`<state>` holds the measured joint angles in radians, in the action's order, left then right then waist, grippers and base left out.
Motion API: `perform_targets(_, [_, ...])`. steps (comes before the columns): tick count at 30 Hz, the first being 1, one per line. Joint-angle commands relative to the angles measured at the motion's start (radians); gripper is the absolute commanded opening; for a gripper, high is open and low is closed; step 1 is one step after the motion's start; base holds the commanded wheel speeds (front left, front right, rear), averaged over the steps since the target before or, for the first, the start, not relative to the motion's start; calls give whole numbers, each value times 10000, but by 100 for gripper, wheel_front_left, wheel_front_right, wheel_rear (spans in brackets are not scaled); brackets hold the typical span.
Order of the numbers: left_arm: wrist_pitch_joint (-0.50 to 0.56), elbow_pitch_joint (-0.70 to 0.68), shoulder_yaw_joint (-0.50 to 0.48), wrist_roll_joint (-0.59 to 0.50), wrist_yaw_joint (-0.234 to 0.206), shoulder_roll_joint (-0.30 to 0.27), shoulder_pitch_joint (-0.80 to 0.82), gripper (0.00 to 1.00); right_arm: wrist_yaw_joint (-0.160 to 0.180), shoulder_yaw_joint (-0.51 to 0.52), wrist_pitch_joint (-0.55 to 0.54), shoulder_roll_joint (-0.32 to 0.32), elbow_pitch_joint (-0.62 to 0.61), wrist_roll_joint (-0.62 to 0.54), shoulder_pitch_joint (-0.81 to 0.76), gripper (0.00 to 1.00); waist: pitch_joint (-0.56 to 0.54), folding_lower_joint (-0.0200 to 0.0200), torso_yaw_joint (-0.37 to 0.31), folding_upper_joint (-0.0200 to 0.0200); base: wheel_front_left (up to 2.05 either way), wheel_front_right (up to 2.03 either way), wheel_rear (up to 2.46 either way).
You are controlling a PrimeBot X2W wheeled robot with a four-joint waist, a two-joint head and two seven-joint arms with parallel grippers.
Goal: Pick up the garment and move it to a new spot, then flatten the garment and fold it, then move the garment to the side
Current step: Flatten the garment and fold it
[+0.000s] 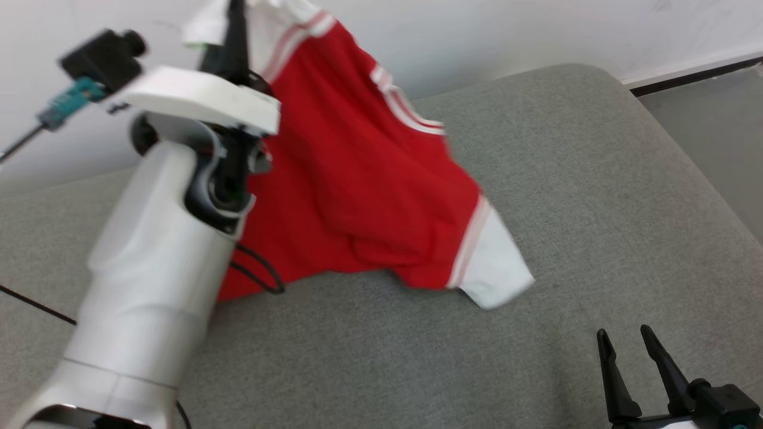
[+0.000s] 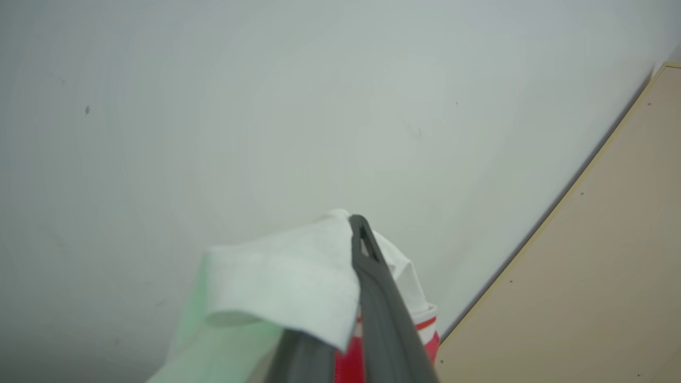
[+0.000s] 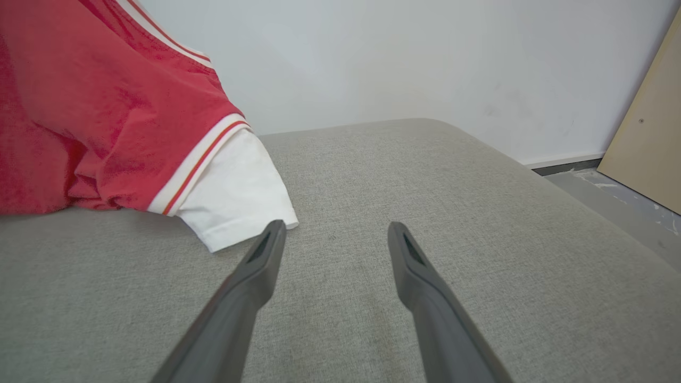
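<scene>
High over the grey cushion (image 1: pixel 596 179), my left gripper (image 2: pixel 357 234) pinches the garment (image 1: pixel 357 179) by its white sleeve (image 2: pixel 287 282), right gripper (image 3: pixel 336 239) spread idle, and that thin hold could slip.

The left arm (image 1: pixel 155 268) stands raised at the near left, its pale forearm angled up and toward the far side. The left gripper (image 2: pixel 357 234) has its fingers pressed together on a white edge of the garment (image 1: pixel 357 167). The right gripper (image 1: pixel 625 335) sits low at the near right, fingers spread apart and holding nothing.
</scene>
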<state>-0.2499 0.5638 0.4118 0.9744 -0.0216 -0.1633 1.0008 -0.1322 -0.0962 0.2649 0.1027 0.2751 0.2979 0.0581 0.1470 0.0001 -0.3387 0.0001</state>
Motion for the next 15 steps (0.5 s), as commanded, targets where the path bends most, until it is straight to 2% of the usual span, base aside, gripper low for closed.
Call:
perform_targets(1, [-103, 185, -307, -285, -67, -139, 278, 0, 29, -24, -9, 37, 24, 8, 10, 100, 35, -1, -19, -1, 0, 0, 0])
perform_targets(4, [-152, 53, -1054, -1032, -236, -266, 570, 0, 29, -24, -9, 47, 38, 16, -21, 100, 80, -1, 32, -1, 0, 0, 0])
perform_targets(7, [-140, -393, -1623, -1996, -182, -50, 441, 0, 29, -50, -9, 98, 60, -2, 38, 100, 84, -1, 157, -1, 0, 0, 0])
perform_targets(12, [-144, -844, -1701, -3172, 86, 491, 111, 0, 29, -111, -9, 177, 76, -43, 159, 100, 15, -1, 370, -1, 0, 0, 0])
perform_targets(15, [-145, -954, -1496, -3289, 310, 827, -110, 0, 29, -146, -9, 179, 75, -59, 199, 100, 10, -1, 460, -1, 0, 0, 0])
